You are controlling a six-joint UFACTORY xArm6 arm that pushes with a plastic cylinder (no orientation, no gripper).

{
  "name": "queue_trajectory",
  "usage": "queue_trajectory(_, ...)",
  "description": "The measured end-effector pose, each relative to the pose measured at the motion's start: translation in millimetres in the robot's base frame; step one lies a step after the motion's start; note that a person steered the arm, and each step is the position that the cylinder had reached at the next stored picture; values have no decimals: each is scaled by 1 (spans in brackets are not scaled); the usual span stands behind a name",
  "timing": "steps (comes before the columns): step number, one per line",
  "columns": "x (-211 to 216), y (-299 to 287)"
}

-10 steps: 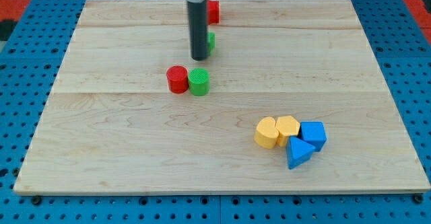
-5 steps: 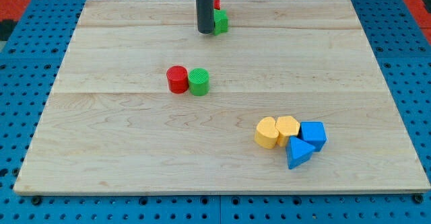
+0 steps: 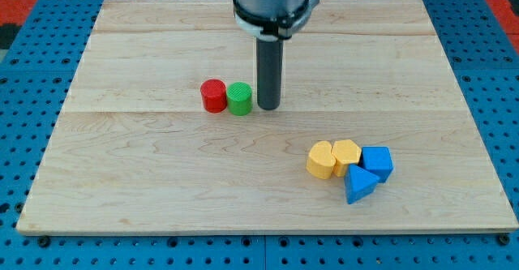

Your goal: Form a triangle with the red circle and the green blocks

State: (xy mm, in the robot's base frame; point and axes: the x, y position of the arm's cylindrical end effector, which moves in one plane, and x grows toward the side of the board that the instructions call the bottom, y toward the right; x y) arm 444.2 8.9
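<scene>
Blue pegboard is showing all around the pale wooden desk [image 3: 146,181], which is carrying every block. Near the middle, the red circle [image 3: 213,96] is standing upright, touching the green cylinder [image 3: 239,99] on its right side. Both are looking like small, stiff, light pieces that should be sliding easily on the smooth wood; being round, each is likely to be rolling off line unless pushed squarely through its centre, low on the side wall. No second green block is showing now; the arm may be hiding it. The end effector is a plain rod with nothing to open or close, holding nothing. My tip [image 3: 268,107] is resting just right of the green cylinder, very close; contact is unclear. Well apart, toward the view's bottom right, two yellow blocks [image 3: 332,157] and two blue blocks [image 3: 366,173] are sitting clustered together.
</scene>
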Motion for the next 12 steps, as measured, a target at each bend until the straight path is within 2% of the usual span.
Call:
queue_trajectory(1,-15,-57)
queue_trajectory(2,-59,-168)
queue_trajectory(3,-80,-228)
queue_trajectory(4,-70,-228)
queue_trajectory(5,-25,-239)
queue_trajectory(6,-22,-271)
queue_trajectory(10,-146,-268)
queue_trajectory(11,-137,-286)
queue_trajectory(12,-154,-293)
